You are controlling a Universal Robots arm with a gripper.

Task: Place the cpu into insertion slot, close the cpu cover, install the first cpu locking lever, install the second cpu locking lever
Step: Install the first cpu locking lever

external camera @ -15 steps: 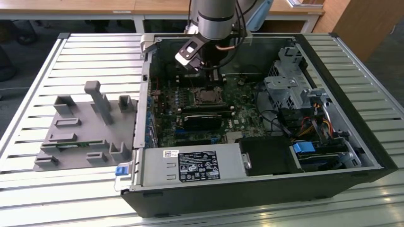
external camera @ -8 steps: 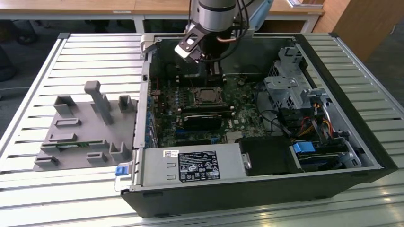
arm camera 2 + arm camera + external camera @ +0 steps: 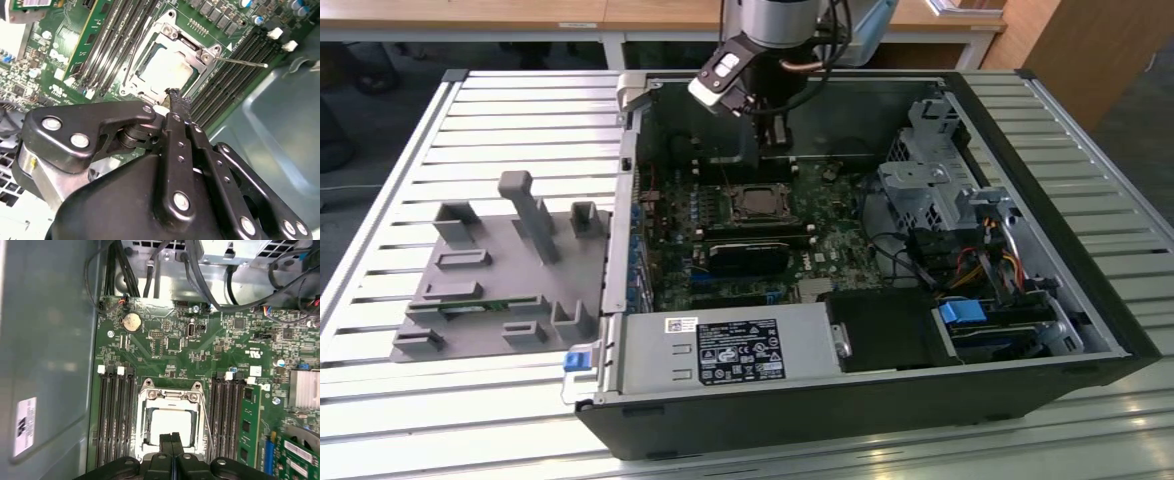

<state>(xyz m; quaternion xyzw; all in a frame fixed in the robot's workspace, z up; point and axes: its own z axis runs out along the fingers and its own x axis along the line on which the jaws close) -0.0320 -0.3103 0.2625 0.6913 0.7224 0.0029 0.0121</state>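
The gripper (image 3: 171,440) has its two fingers pressed together, with nothing between them, and it hangs low over the insertion slot (image 3: 757,203) on the green circuit board (image 3: 220,340) inside the open computer case (image 3: 1067,300). The cpu (image 3: 172,422) lies flat in the slot, and the cpu cover (image 3: 143,425) appears folded down around it, the chip showing through its window. In the second wrist view one thin locking lever (image 3: 240,62) stands out free over the memory slots (image 3: 235,82), so I judge the levers are not latched and this is the step in hand. The fingertips are in the air a little above the cover; they do not touch it. To do it well, the closed tips should press on the lever rod itself, not on the chip, and push it down and sideways under its hook slowly, so the thin rod does not slip off
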